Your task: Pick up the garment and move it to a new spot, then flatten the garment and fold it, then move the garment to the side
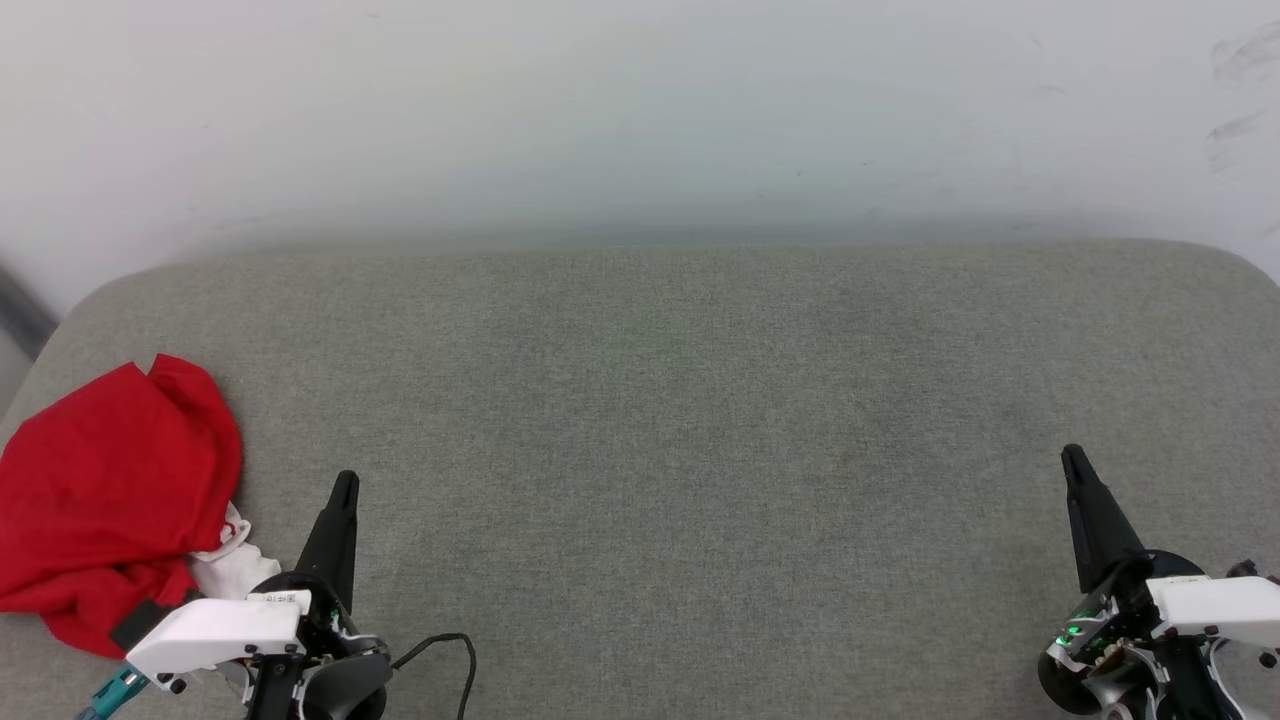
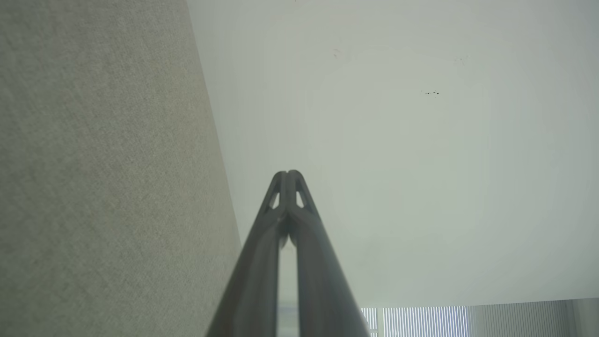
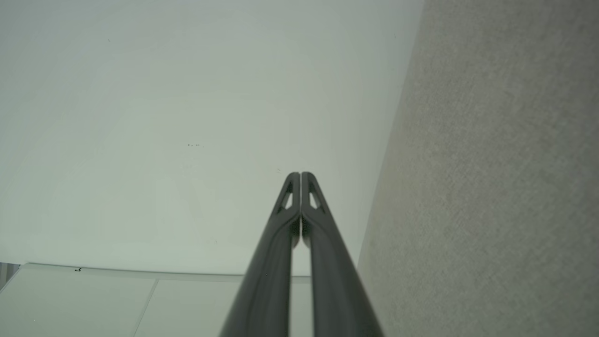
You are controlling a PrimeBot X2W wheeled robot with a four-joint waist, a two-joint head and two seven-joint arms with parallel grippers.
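At the grey cushion's (image 1: 700,420) left edge, the garment (image 1: 110,480) is lying crumpled beside the left gripper (image 1: 344,485). That and the right gripper (image 1: 1074,460) are sitting closed, gripping nothing. Being soft and light, the garment is probably inviting a pinch on a raised fold.

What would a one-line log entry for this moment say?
stage: pick-up not begun | garment: crumpled heap, left end of grey cushion | left gripper: shut, empty, beside garment | right gripper: shut, empty, far right

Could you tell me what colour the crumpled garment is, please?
The garment is red, with some white cloth at its near edge; head view shows it best.
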